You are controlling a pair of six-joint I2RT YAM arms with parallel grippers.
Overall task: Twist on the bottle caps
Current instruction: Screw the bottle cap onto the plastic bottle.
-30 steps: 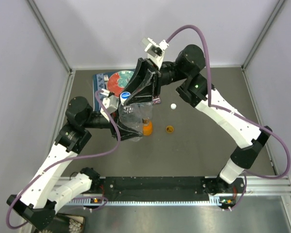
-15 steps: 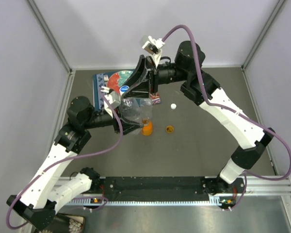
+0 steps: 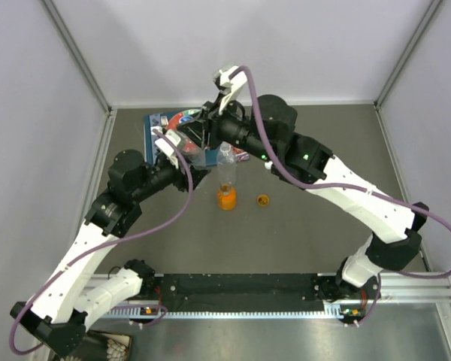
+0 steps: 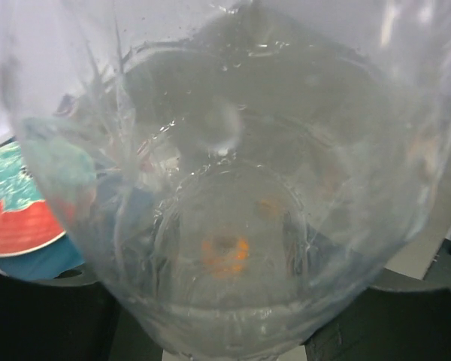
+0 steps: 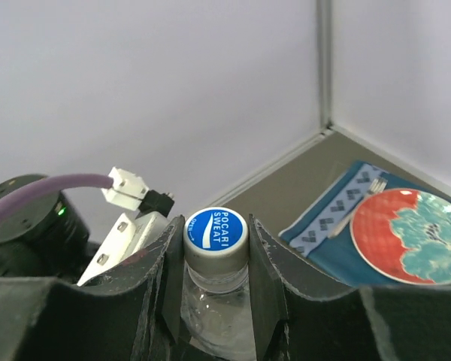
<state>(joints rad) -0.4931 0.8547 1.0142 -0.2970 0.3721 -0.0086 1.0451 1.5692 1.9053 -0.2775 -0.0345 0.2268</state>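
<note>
- The table (image 3: pixel 301 241) is a dull dark grey sheet with pale walls on three sides.
- Nearest the arm bases, the orange cap (image 3: pixel 263 199) lies on the table, a small round ring. It is just beside the orange bottle (image 3: pixel 226 198) on the right arm's side and does not touch it.
- The orange bottle is squat and stands upright. The second clear bottle (image 3: pixel 225 167), slim and see-through, stands upright right behind it. From above I cannot tell whether the two touch.
- Farther back, the left gripper (image 3: pixel 189 159) is clamped around the body of the held clear bottle (image 4: pixel 225 188). The thin, creased, glossy plastic fills the left wrist view. An orange blur shows through it, and I cannot tell whether it holds liquid.
- The right gripper (image 5: pixel 215 256) sits on that bottle's neck. Its black fingers (image 5: pixel 265 271) press both sides of the blue-topped cap (image 5: pixel 215 229), which has a grey-white ribbed rim and printed lettering on top.
- The right arm crosses above the table and blocks part of the ground behind the standing bottles.
- At the back lies a blue patterned mat (image 5: pixel 323 226). On it are a round red-and-teal plate (image 5: pixel 406 237) and, beside the plate, a fork (image 5: pixel 361 199).
</note>
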